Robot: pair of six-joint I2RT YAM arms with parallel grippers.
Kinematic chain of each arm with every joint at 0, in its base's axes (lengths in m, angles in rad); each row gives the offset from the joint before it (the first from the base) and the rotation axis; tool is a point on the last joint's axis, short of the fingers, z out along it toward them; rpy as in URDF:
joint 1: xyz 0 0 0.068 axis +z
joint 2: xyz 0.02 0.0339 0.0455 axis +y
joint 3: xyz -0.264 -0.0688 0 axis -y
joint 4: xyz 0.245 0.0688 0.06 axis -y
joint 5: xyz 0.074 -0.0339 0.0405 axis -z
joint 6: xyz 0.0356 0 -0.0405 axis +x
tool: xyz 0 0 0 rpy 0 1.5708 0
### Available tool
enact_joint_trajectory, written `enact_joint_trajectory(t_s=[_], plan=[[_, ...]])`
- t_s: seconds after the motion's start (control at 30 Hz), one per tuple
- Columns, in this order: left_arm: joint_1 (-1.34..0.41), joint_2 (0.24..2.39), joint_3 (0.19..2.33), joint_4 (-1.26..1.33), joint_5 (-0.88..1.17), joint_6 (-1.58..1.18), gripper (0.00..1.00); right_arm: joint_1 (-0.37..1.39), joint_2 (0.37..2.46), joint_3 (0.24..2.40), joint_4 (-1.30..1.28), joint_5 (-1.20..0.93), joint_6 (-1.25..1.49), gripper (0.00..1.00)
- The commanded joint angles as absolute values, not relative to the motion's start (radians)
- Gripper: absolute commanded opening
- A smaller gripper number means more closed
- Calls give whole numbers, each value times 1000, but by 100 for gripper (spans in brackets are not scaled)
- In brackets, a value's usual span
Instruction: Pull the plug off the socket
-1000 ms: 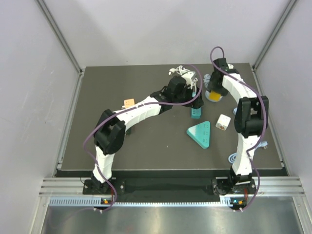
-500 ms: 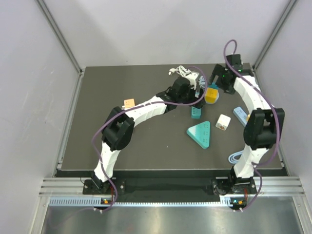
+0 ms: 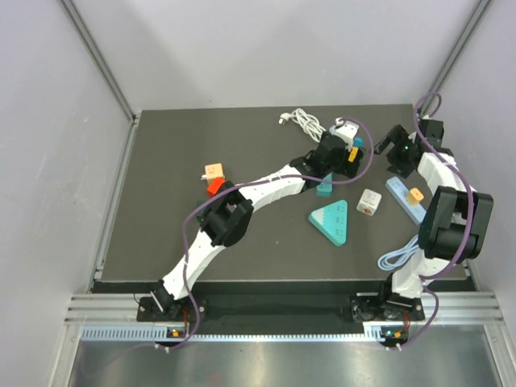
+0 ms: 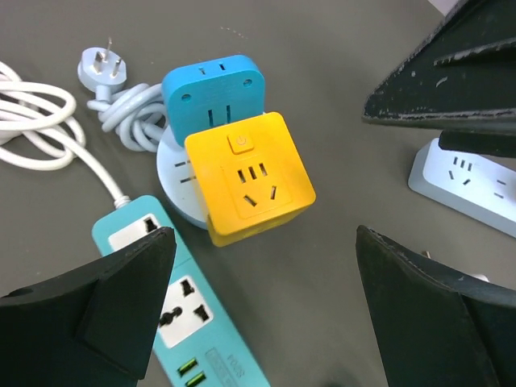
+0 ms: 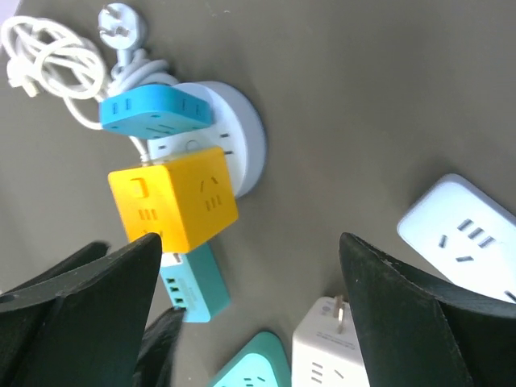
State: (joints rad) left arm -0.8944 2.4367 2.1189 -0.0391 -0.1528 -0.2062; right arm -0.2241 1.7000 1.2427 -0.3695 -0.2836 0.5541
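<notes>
A yellow cube plug [image 4: 248, 177] lies tilted over the edge of a round pale socket [image 4: 172, 187], with a blue adapter [image 4: 214, 93] just behind it. I cannot tell whether the cube's pins sit in the socket. My left gripper [image 4: 264, 258] hovers open above the table right beside the cube, touching nothing. The right wrist view shows the same yellow cube plug [image 5: 173, 197], round socket [image 5: 246, 129] and blue adapter [image 5: 157, 113]. My right gripper [image 5: 250, 258] is open and empty, off to the cube's right. From above, the left gripper [image 3: 343, 157] covers most of the cube and the right gripper [image 3: 395, 149] stands apart.
A teal power strip [image 4: 173, 314] lies against the socket. A coiled white cable [image 3: 305, 121] sits behind. A white cube adapter [image 3: 369, 201], a teal triangular strip [image 3: 330, 222] and a light-blue strip [image 3: 400, 192] carrying an orange plug [image 3: 414, 194] lie to the right. An orange block [image 3: 213, 170] lies left.
My right arm has drawn back to the right, away from the yellow cube, and its jaws have opened. My left arm has slid right over the cube with jaws wide.
</notes>
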Motion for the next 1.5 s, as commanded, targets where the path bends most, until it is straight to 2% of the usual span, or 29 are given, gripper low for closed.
enact_joint_trajectory(t_s=[0.0, 0.5, 0.67, 0.8, 0.83, 0.87, 0.93, 1.0, 1.07, 1.1, 1.13, 1.17, 1.23, 1.3, 1.47], plan=[[-896, 2473, 2183, 58, -204, -172, 98, -236, 1700, 1238, -232, -356, 549, 90], [-922, 2645, 2330, 144, -272, -182, 93, -252, 1758, 1203, -161, -396, 561, 86], [-920, 2660, 2339, 159, -281, -184, 86, -252, 1792, 1186, -130, -414, 571, 79], [-917, 2658, 2341, 186, -252, -193, 72, -253, 1824, 1175, -103, -436, 577, 71], [-914, 2658, 2344, 187, -245, -198, 55, -253, 1835, 1167, -95, -445, 581, 69], [-914, 2657, 2345, 190, -245, -201, 46, -253, 1839, 1164, -88, -460, 583, 69], [-908, 2657, 2352, 186, -242, -210, 36, -255, 1854, 1158, -72, -466, 587, 66], [-904, 2655, 2358, 172, -227, -219, 34, -255, 1865, 1160, -68, -479, 586, 65], [-900, 2649, 2358, 163, -221, -229, 16, -253, 1879, 1157, -45, -494, 589, 63], [-900, 2648, 2356, 158, -209, -232, 13, -253, 1881, 1152, -29, -502, 598, 63], [-899, 2642, 2358, 149, -206, -233, 4, -253, 1887, 1149, -11, -511, 604, 58], [-899, 2638, 2356, 144, -204, -236, 0, -253, 1891, 1149, -8, -512, 609, 56], [-899, 2632, 2355, 137, -183, -233, 0, -253, 1901, 1155, -8, -517, 615, 50], [-899, 2625, 2352, 129, -172, -235, 0, -253, 1910, 1158, 29, -531, 618, 50], [-894, 2554, 2277, 150, -144, -273, 0, -252, 1937, 1160, 64, -549, 612, 58]])
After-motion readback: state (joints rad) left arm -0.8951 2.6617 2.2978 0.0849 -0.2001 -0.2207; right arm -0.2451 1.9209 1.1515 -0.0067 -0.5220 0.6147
